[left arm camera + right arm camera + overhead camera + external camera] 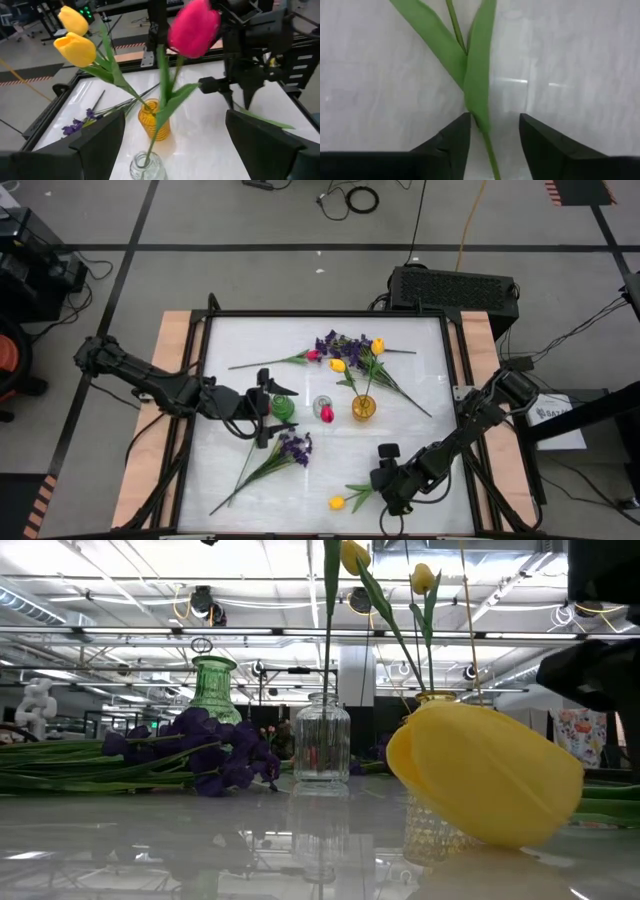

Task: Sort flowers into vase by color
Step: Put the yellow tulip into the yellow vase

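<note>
From above, a yellow tulip [337,502] lies on the white desk [420,380] near its front edge, its stem running right toward the right gripper [385,480], which sits just beside the leaves. The right arm reaches in from the right edge, bent low across the desk. The left gripper [265,408] hovers at the left-centre, fingers spread wide, beside a green vase [284,407], a clear vase [324,409] with a pink-red tulip, and an amber vase [363,407]. A purple sprig [294,448] lies just in front of it; more flowers [345,350] are heaped at the far centre.

At desk level, the yellow tulip's head [490,775] fills the right foreground, lying on its side. Purple blooms [200,750] lie at the left.

From the left wrist, the wide-spread fingers [95,137] frame the pink-red tulip [194,29] and two yellow tulips [75,37] standing in their vases.

From the right wrist, the green stem [480,107] passes between the two fingers [452,137], which stand narrowly apart on either side; whether they touch it I cannot tell.
</note>
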Controlling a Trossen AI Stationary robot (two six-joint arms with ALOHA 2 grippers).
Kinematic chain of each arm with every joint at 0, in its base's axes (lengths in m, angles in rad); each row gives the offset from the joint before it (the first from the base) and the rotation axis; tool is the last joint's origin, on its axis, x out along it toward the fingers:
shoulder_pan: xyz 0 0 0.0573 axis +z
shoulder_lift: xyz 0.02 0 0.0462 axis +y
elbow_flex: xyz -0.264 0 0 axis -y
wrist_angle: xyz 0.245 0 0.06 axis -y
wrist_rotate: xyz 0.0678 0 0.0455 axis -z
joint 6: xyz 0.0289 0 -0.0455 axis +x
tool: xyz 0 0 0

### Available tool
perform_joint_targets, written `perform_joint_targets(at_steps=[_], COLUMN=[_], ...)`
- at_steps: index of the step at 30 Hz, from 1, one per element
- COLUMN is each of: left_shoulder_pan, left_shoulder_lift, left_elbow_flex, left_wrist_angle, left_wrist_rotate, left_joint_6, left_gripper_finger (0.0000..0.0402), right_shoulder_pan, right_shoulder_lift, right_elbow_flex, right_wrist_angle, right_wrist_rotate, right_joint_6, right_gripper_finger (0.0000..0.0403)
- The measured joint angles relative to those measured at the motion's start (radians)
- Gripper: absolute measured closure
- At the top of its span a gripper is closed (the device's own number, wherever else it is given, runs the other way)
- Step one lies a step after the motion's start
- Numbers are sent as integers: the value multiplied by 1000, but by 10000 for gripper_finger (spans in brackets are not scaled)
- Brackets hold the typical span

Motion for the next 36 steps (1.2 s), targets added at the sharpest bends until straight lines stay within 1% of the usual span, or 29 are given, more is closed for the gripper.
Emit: perform_joint_targets(at_steps=[4, 13, 15, 21, 25, 29, 33, 36], left_shoulder_pan=[-12, -22, -22, -22, -22, -22, -22, -22], left_shoulder_lift=[0, 0, 0, 0, 0, 0, 0, 0], left_elbow_flex=[0, 0, 0, 0, 0, 0, 0, 0], left_wrist_angle=[0, 16, 26, 45, 45, 54, 85, 102], left_wrist_rotate=[0, -4, -4, -4, -4, -4, -5, -6], left_joint_6=[0, 0, 2, 8, 2, 1, 6, 10], left_gripper_finger=[49, 49, 49, 49, 49, 49, 49, 49], right_shoulder_pan=[-5, -5, -5, -5, -4, 4, 16, 25], right_shoulder_lift=[0, 0, 0, -23, -93, -190, -318, -427], right_elbow_flex=[0, 0, 0, 0, 0, 0, 0, 0], right_wrist_angle=[-6, -4, -3, 11, 46, 67, 72, 72], right_wrist_rotate=[-20, -23, -23, -22, -16, -7, 81, 206], right_joint_6=[7, -8, -20, -40, -53, -103, -186, -251], right_gripper_finger=[282, 381, 395, 400, 401, 402, 402, 402])
